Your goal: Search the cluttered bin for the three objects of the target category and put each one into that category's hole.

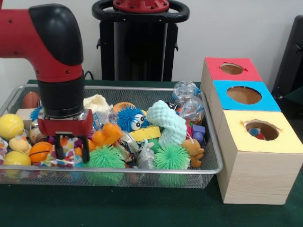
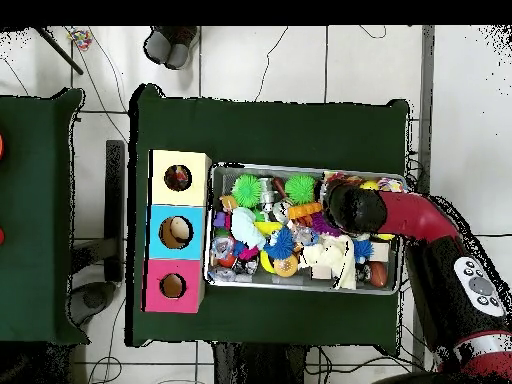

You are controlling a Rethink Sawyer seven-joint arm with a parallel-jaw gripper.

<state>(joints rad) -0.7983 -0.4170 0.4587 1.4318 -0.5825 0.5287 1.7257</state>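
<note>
A dark green counter (image 1: pixel 142 208) carries the cluttered bin (image 1: pixel 214 142). At its end far from the yellow-faced box (image 1: pixel 258 161), the gripper (image 1: pixel 71 152) stands with open jaws astride a polka-dot cloth (image 1: pixel 59 161). Crowding toys may get pinched too, or the cloth may slip.

Dotted cloth bunch (image 1: pixel 60 160) in mesh bin (image 1: pixel 142 174)

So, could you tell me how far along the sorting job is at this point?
Done: something colourful already lies inside the yellow box's hole, though what it is cannot be told. In hand: the gripper is open, down in the wire bin, straddling a polka-dot cloth bunch. Left: gripping it and carrying it to that hole.
</note>
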